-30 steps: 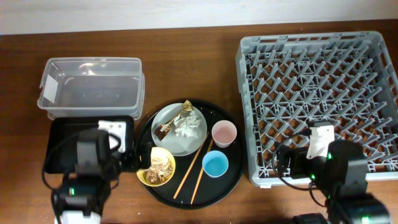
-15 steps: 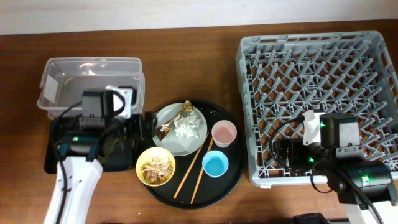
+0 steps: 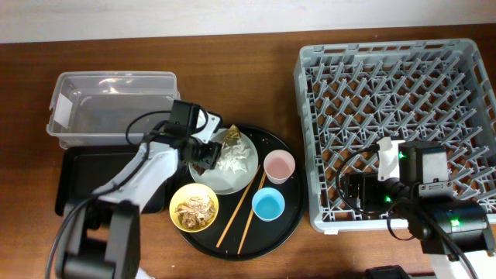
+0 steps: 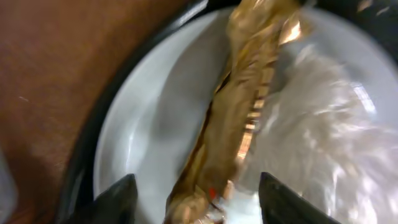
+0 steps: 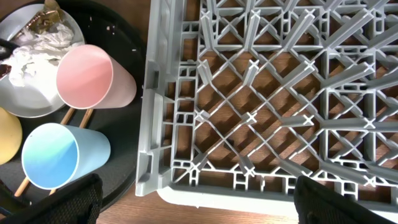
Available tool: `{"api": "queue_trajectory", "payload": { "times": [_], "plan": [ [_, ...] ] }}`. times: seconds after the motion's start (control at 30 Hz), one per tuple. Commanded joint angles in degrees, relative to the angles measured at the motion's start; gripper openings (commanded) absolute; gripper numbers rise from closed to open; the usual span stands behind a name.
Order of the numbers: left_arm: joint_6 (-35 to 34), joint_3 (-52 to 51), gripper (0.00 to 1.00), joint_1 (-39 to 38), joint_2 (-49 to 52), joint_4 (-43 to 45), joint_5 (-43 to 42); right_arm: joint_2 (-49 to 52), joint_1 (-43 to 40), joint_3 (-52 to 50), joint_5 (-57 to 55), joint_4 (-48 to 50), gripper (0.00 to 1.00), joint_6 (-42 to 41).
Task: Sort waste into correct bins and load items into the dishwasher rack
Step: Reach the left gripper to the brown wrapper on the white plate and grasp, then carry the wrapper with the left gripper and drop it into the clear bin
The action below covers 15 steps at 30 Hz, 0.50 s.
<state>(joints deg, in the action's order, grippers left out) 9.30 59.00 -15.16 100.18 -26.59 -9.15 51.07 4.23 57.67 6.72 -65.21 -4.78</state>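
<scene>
My left gripper [image 3: 203,153] is open low over the grey-white plate [image 3: 221,183], its fingers [image 4: 205,202] either side of the gold-brown wrapper [image 4: 249,93]. The white tissue [image 3: 234,160] lies right of the wrapper. Food scraps fill the yellow bowl [image 3: 194,208]. The pink cup [image 3: 279,166], blue cup [image 3: 268,204] and two chopsticks [image 3: 242,205] sit on the round black tray [image 3: 288,218]. My right gripper [image 5: 199,211] is open and empty over the front left corner of the grey rack [image 3: 403,93].
The clear tub [image 3: 108,108] stands at the back left, with the shallow black tray [image 3: 85,182] in front of it. The right wrist view shows the pink cup [image 5: 93,78] and blue cup [image 5: 53,152] left of the rack wall [image 5: 152,124].
My left arm has swung from over the shallow black tray to the right, down onto the plate around the wrapper. The right arm shifted slightly, then held still.
</scene>
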Motion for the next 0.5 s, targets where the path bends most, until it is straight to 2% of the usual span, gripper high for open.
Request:
{"api": "queue_trajectory", "payload": {
  "times": [0.0,0.1,0.17,0.3,0.37,0.47],
  "plan": [
    [0.87,0.83,0.43,-0.09,3.72,0.28,0.61,-0.07,0.26,1.29,0.33,0.02,0.99,-0.61],
    [0.87,0.85,0.15,-0.09,4.04,0.17,0.63,-0.07,0.26,1.29,0.33,0.02,0.99,-0.61],
    [0.59,1.33,0.01,-0.07,3.21,-0.04,0.63,-0.07,0.26,1.29,0.33,-0.02,0.99,-0.61],
    [-0.70,3.21,0.00,-0.07,-0.20,-2.64,1.16,-0.07,0.26,1.29,0.31,-0.22,0.99,-0.61],
    [-3.72,3.96,0.00,-0.07,-4.76,-4.68,4.63,-0.07,0.26,1.29,0.31,-0.22,0.99,-0.61],
    [-4.24,3.96,0.00,0.46,-10.34,-4.87,7.45,-0.07,0.26,1.29,0.33,-0.22,0.99,-0.61]
  ]
}}
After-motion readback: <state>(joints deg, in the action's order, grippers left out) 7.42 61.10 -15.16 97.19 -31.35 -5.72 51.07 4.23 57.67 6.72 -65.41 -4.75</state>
